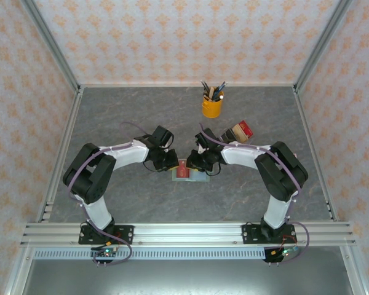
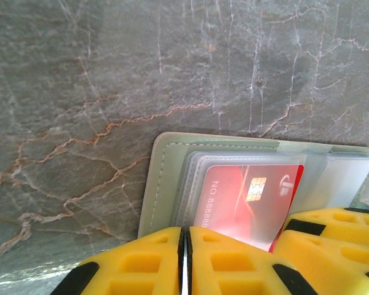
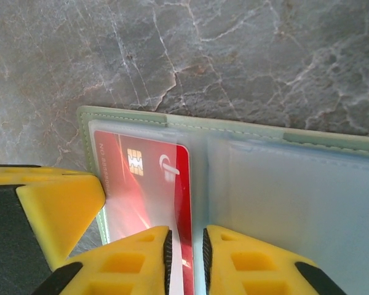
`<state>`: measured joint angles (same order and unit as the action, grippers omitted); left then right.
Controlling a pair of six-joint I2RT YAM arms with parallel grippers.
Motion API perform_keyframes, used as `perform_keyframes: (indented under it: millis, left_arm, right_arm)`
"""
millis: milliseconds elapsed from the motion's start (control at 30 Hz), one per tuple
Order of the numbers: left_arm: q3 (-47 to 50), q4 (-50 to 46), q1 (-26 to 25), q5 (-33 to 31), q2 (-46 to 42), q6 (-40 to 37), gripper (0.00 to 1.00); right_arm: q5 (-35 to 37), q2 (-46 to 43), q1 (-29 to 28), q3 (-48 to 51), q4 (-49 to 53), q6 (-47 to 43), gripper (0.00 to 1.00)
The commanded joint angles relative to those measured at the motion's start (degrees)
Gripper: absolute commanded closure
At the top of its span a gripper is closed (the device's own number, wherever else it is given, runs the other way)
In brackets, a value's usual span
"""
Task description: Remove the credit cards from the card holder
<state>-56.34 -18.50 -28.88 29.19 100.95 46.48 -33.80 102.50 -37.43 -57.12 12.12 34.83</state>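
In the overhead view, the table [image 1: 141, 203] is seen with both arms bent inward to the middle of the frame. The left gripper [image 1: 171, 162] and the right gripper [image 1: 198, 163] are lowered side by side onto the card holder [image 1: 201, 177], which lies opened flat just below centre. A red card [image 1: 183, 172] is visible in its left half. A yellow cup of pens [image 1: 212, 107] is stood upper centre. A cluster of dark, tan and red blocks [image 1: 238, 131] is placed to its lower right, well apart from the holder.

In the left wrist view, the card holder [image 2: 163, 178] is found in the lower right of the frame, its green border uppermost. The red card [image 2: 234, 196] is tucked under a clear sleeve, chip and printed digits showing. The fingers of the left gripper [image 2: 184, 236] are pressed together with only a hairline slit left; whether anything thin is caught there cannot be told. The right gripper's fingers [image 2: 332, 246] are seen at the lower right corner, resting on the holder.

In the right wrist view, the red card [image 3: 147, 184] is seen at lower left inside the holder, beside a pale pocket [image 3: 295, 203]. A narrow gap is kept between the fingers of the right gripper [image 3: 186, 236], and the card's right edge runs down into it. Whether it is pinched cannot be told. A left gripper finger [image 3: 55, 203] is pressed on the holder's left edge.
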Motion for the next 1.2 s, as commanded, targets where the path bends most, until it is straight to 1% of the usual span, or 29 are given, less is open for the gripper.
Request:
perform_keyframes:
  millis: [0,267,467,933,1167]
  left_arm:
    - [0.31,-0.69,-0.29,-1.69,2.22,-0.34,0.87]
    - [0.39,0.02,-0.28,-1.41,3.12,0.06,0.87]
    - [0.57,-0.23,-0.2,-1.76,3.03,0.02,0.87]
    - [1.14,-0.39,0.19,-2.43,3.03,0.02,0.87]
    - [1.15,-0.31,0.17,-2.38,3.13,0.02,0.87]
  right_arm:
    - [-1.28,0.93,0.43,-0.65,-0.59,-1.51,0.78]
    - [-7.39,1.27,1.45,0.83,-5.3,0.04,0.78]
    - [-11.49,-0.22,2.87,3.63,-12.06,3.14,0.79]
    - [-13.46,-3.0,3.75,5.52,-14.16,4.5,0.8]
    - [-12.31,-2.79,3.77,5.73,-12.56,4.27,0.8]
